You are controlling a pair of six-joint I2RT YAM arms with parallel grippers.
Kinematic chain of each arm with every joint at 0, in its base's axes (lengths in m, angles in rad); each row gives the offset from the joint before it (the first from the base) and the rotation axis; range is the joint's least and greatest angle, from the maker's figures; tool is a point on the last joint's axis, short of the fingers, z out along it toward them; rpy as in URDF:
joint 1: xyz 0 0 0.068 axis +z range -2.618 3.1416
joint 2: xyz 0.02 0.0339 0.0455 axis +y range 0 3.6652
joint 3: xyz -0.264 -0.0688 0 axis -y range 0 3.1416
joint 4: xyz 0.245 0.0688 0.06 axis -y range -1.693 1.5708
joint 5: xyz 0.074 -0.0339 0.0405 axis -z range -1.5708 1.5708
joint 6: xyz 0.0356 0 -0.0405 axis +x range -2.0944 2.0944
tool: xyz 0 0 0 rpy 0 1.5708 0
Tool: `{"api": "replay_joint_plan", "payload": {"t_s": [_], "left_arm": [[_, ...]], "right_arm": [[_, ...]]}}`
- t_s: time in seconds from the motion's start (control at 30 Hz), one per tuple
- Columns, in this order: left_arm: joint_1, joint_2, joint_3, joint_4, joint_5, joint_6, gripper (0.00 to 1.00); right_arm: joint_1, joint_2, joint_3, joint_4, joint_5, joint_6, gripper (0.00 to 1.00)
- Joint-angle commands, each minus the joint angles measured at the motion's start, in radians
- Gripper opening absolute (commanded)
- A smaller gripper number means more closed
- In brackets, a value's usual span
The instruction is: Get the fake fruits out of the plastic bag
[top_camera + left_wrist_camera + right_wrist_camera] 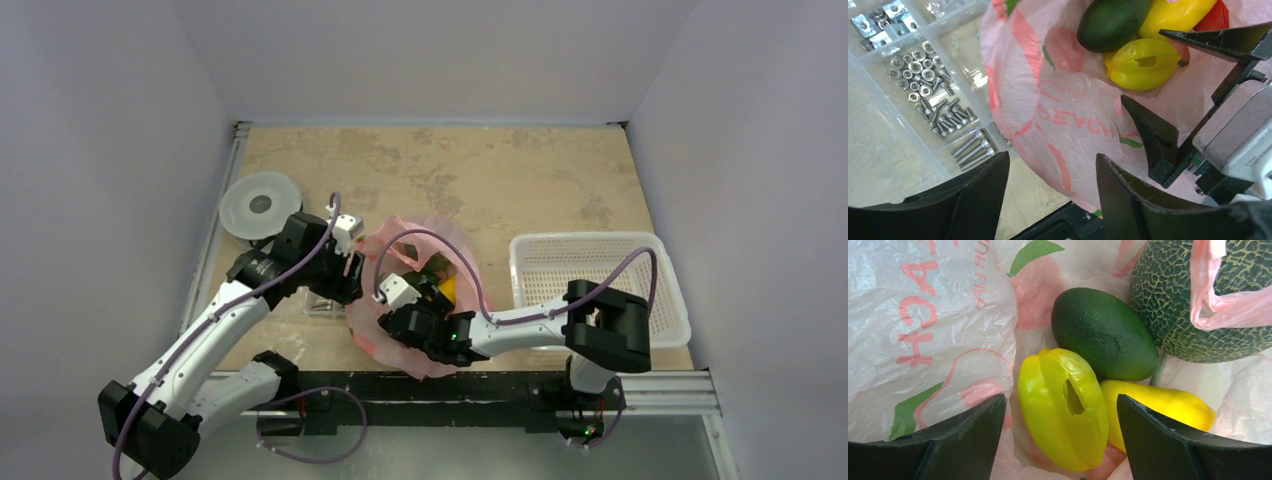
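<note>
1. Starting at the left, the clear box of screws and nuts (923, 75) lies ahead and to the left of the left claw (1050, 167). A sideways sweep of that claw could knock the box.
2. The left claw's jaws stand apart with nothing between them. The plastic bag (1068, 115) lies just ahead of its tips, printed film facing it. Closing here would probably pinch only thin film, and a hard pull could tear it or drag the whole bag along.
3. All the fake fruits sit inside the bag mouth, directly ahead of the right claw (1060, 400), and none is out yet. The ridged yellow fruit (1063, 410) is nearest and lined up with the gap. The dark green oval (1103, 335) touches it farther ahead. The longer yellow piece (1168, 407) lies in front of the right-hand finger.
4. The right claw's jaws are apart and empty. The ridged fruit is glossy and lies aslant, so a squeeze may pop it loose or catch bag film with it.
5. Ahead and to the right, a pink handle strip (1223, 305) drapes over a netted melon (1173, 315). It could snag a finger on the way out.
6. The white basket (600, 265) lies well behind the right claw.
</note>
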Motion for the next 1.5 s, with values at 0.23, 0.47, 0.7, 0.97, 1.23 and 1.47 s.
{"api": "replay_joint_plan", "payload": {"t_s": [0.23,0.47,0.7,0.97,1.23,1.47], "left_arm": [[0.006,0.052,0.026,0.047,-0.02,-0.003,0.2],[0.005,0.015,0.013,0.047,-0.035,-0.017,0.08],[0.003,0.015,0.012,0.039,-0.05,-0.03,0.0],[-0.027,0.007,0.009,0.044,-0.02,-0.016,0.0],[-0.042,0.004,0.009,0.045,-0.014,-0.012,0.0],[-0.062,-0.023,0.001,0.053,-0.015,-0.008,0.0]], "right_arm": [[-0.005,0.072,0.037,0.033,0.011,-0.007,0.63],[-0.005,-0.039,0.031,0.033,0.048,0.024,0.41],[-0.007,-0.203,-0.041,0.096,0.041,0.028,0.36],[-0.055,-0.225,-0.044,0.093,0.017,0.087,0.28],[-0.227,-0.206,-0.002,0.107,-0.225,0.139,0.27],[-0.237,-0.123,0.101,0.015,-0.231,0.117,0.31]]}}
